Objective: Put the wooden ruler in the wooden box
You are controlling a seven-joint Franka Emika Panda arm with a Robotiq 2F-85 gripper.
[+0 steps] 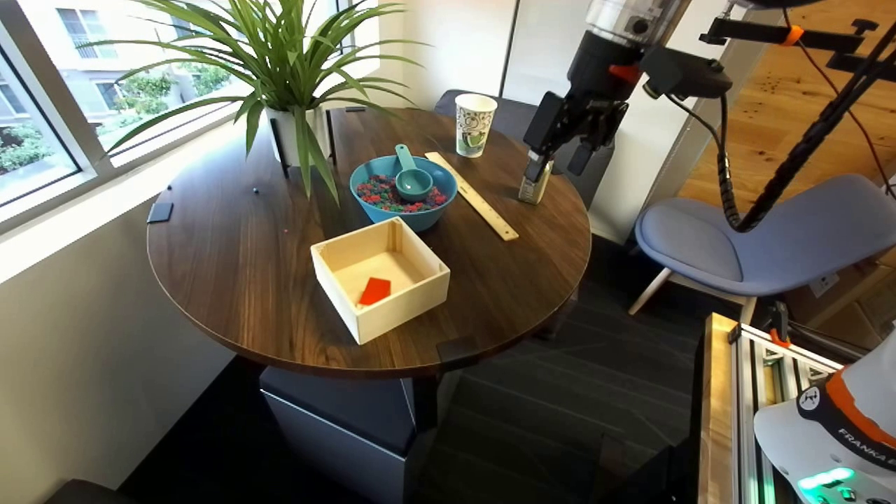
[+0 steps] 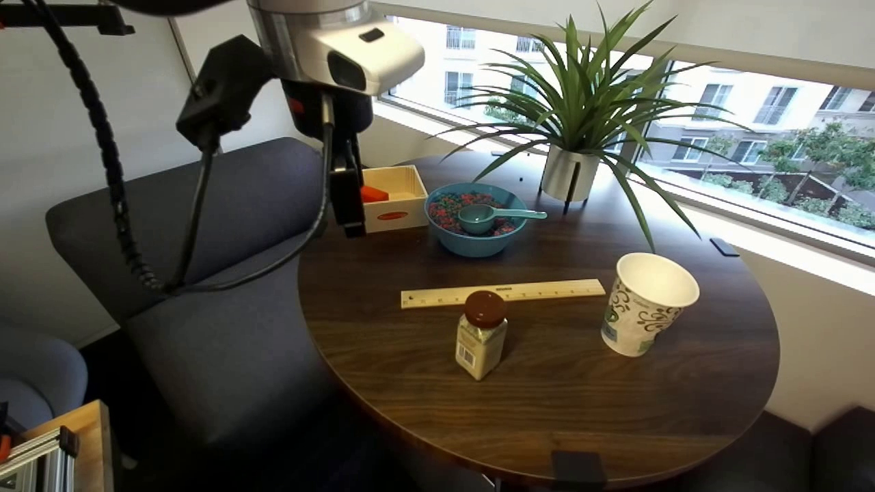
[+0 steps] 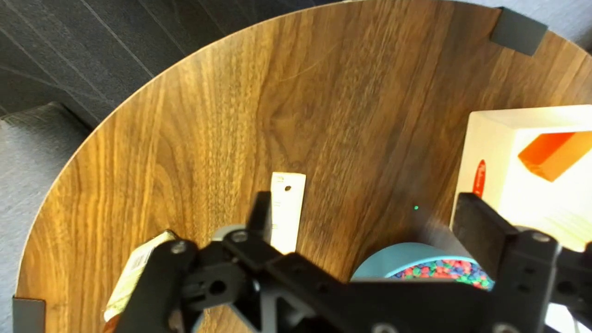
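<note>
2 parted fingers (image 3: 483, 236) seem clear of the wooden ruler (image 1: 472, 196).

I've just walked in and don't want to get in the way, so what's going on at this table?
A robot arm hangs over the table, its pincer open and holding nothing. The job is to put the wooden ruler in the wooden box, but that isn't done yet: the ruler lies flat on the table, between the blue bowl and the jar. A red piece shows inside the box.
</note>
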